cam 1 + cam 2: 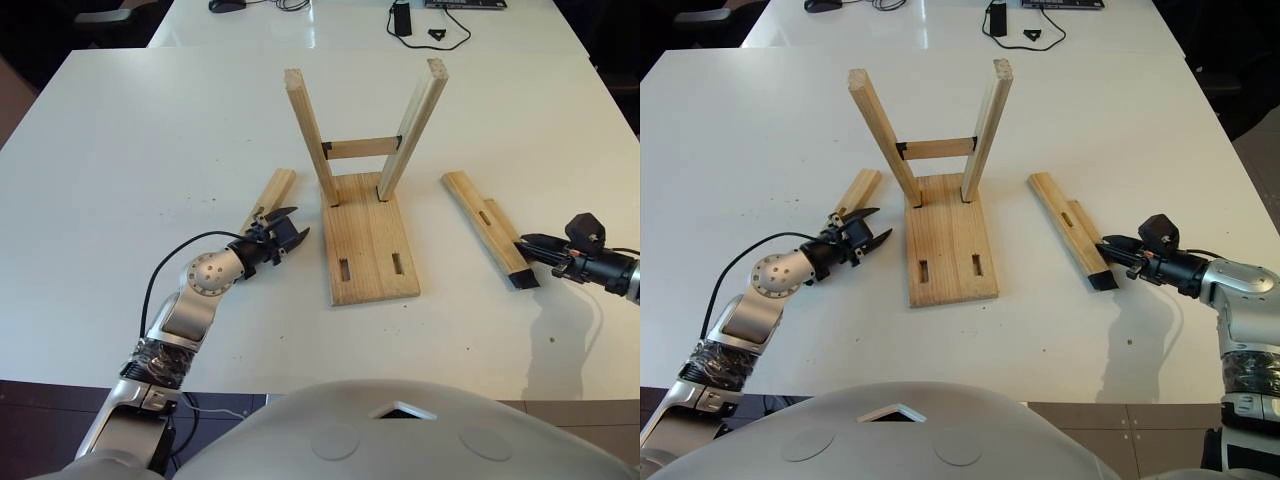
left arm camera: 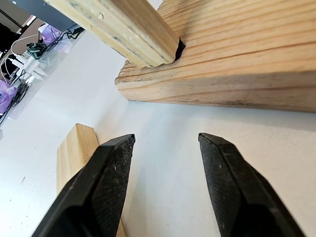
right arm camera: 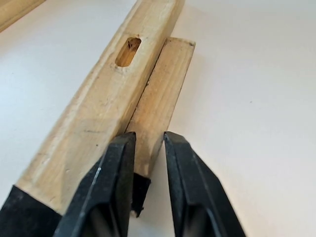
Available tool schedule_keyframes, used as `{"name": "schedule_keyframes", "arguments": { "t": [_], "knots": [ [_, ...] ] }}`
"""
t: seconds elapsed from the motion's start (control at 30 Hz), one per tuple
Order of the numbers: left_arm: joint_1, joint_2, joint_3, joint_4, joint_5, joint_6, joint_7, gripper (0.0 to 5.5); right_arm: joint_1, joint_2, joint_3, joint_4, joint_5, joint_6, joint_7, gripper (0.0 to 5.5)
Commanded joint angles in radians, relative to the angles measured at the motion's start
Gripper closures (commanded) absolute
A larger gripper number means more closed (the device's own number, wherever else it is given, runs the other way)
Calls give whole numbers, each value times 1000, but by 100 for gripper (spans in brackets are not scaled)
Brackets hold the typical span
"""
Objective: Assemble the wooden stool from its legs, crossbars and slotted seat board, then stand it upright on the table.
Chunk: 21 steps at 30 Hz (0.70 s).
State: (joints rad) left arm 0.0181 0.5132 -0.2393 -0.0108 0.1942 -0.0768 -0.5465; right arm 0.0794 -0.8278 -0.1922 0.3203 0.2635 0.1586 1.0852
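Head views: pale slotted wooden seat board point(image 1: 370, 250) lies flat on the table, two wooden legs point(image 1: 311, 135) standing in it. Left wrist view: black left gripper point(image 2: 165, 139) spread wide beside loose wooden leg point(image 2: 74, 153). Right wrist view: right gripper point(image 3: 149, 136) pinches thin wooden crossbar point(image 3: 165, 84).

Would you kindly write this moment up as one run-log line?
seat board: flat, upright legs in far slots | left gripper: open, beside loose leg | right gripper: at crossbar end
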Motion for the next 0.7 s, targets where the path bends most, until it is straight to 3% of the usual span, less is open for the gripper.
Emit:
{"name": "schedule_keyframes", "arguments": {
  "t": [0.03, 0.13, 0.57, 0.7],
  "knots": [
    [8, 1, -19, 21, 22, 24, -6, 309, 10, 4, 49, 41, -53, -10, -16, 443],
    [7, 2, -21, 22, 24, 25, -4, 309, 4, 7, 47, 51, -37, -7, -18, 443],
    [15, 3, -25, 22, 38, 29, 5, 309, -12, 11, 43, 40, -2, 14, -22, 242],
    [17, 3, -25, 19, 40, 31, 5, 309, -12, 12, 53, 38, -10, 12, -27, 225]
  ]
}}
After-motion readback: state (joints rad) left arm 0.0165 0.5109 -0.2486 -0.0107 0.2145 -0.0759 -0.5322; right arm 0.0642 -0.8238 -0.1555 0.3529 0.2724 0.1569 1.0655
